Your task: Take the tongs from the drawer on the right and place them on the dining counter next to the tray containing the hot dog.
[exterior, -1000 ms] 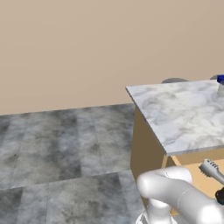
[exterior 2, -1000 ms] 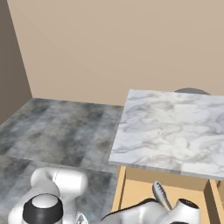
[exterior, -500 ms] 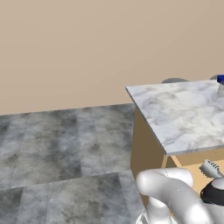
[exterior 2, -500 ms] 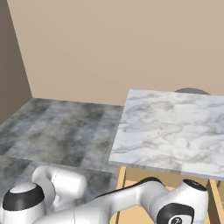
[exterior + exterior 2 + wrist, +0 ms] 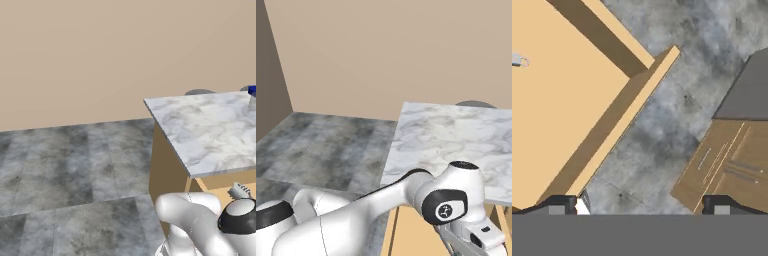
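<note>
Hovering with spread, empty fingers, gripper (image 5: 644,204) straddles the open drawer (image 5: 567,107) front edge; tongs (image 5: 239,190) lie off-centre, so descending risks hitting the wall.

drawer (image 5: 567,100) interior open beneath the tool (image 5: 642,202), drawer's front wall (image 5: 632,115) beside; bare floor (image 5: 677,130) beyond
</note>
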Motion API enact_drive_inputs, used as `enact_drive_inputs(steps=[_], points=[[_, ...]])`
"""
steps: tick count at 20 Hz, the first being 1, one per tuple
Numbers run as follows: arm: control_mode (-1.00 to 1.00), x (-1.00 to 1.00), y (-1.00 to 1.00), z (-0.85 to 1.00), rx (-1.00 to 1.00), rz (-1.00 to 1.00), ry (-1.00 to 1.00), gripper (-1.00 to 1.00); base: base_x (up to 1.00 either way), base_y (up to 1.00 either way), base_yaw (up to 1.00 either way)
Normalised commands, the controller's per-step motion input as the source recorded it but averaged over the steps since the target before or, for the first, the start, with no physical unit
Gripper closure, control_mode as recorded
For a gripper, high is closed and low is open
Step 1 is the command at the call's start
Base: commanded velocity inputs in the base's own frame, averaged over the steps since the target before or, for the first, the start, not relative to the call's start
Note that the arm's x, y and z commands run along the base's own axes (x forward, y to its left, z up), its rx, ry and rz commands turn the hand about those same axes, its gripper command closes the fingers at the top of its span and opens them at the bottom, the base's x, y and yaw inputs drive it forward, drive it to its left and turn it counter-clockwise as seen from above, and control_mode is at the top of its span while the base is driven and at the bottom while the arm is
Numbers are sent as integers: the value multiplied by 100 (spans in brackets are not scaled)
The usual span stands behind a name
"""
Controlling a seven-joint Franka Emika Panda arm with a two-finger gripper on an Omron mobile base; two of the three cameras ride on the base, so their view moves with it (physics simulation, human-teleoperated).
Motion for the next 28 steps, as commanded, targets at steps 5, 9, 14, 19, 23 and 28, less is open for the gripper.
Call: enact_drive_inputs(steps=[5,9,14,19,23,28], points=[[-100,23,-29,3,5,73,-19,-100,0,0,0],[-100,27,-26,0,25,72,-21,-100,0,0,0],[-100,42,-16,0,42,61,-12,-100,0,0,0],[-100,75,17,0,38,50,2,-100,0,0,0],[-100,3,0,0,-1,3,0,-100,0,0,0],[-100,19,8,-21,-7,1,4,-100,0,0,0]])
